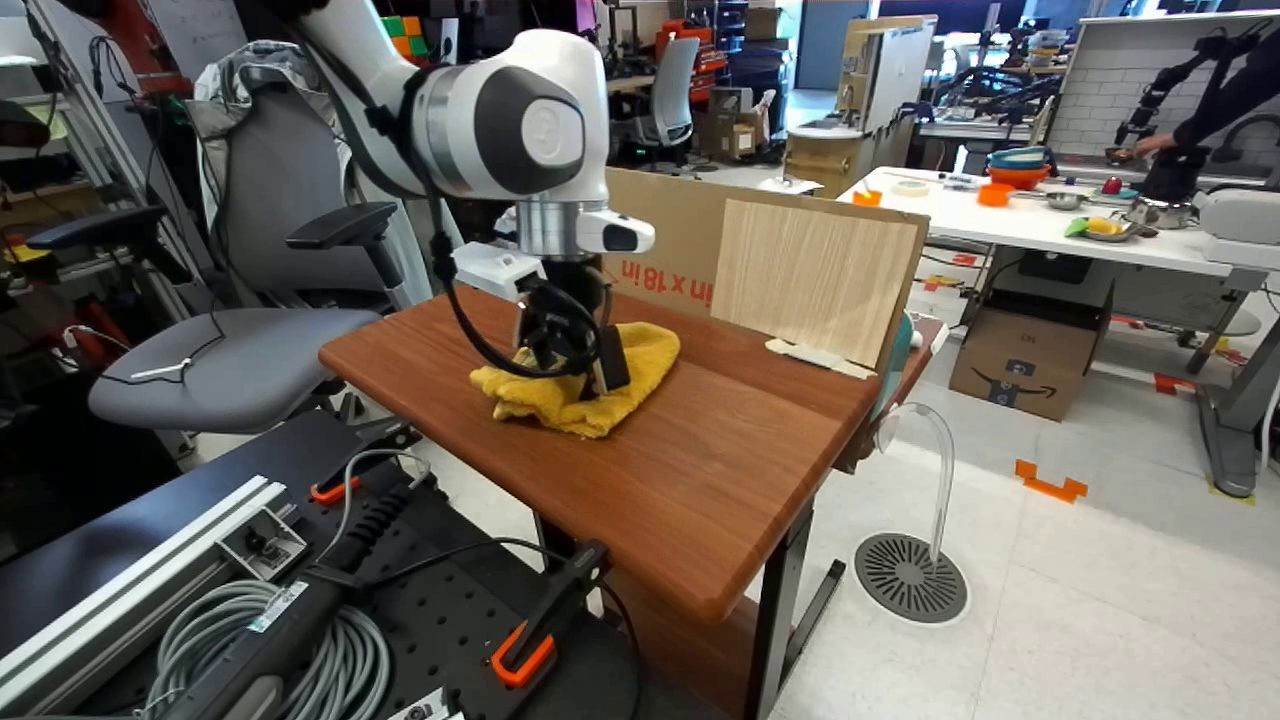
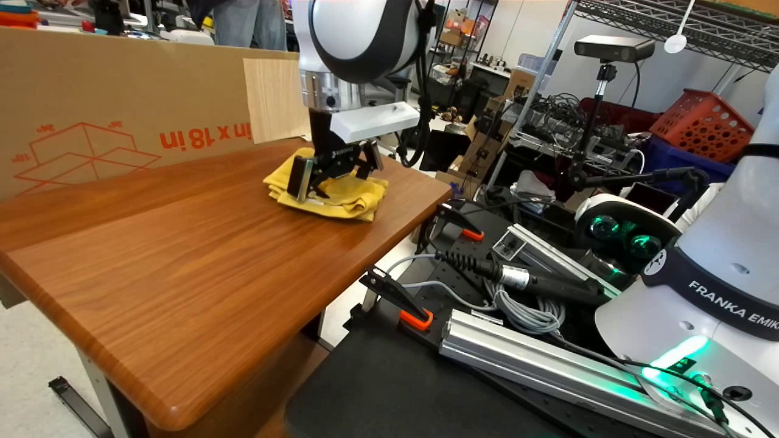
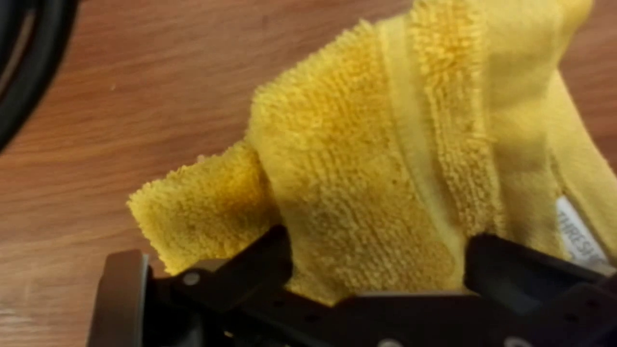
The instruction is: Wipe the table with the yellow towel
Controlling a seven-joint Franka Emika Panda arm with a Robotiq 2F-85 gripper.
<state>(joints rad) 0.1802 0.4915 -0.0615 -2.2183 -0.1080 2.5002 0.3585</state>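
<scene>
Lying folded on table (image 2: 182,255): yellow towel (image 2: 345,198) under spread fingers (image 2: 300,177).

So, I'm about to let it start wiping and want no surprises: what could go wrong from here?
The gripper is open over the folded yellow terry towel; closing might pinch only the upper layers, letting the rest unfold or drag.
The black cable loops low beside the gripper, so it could snag on the towel during a stroke.
The cardboard panel stands along one side of the wood-grain table, so a wide wipe may bump it.
</scene>
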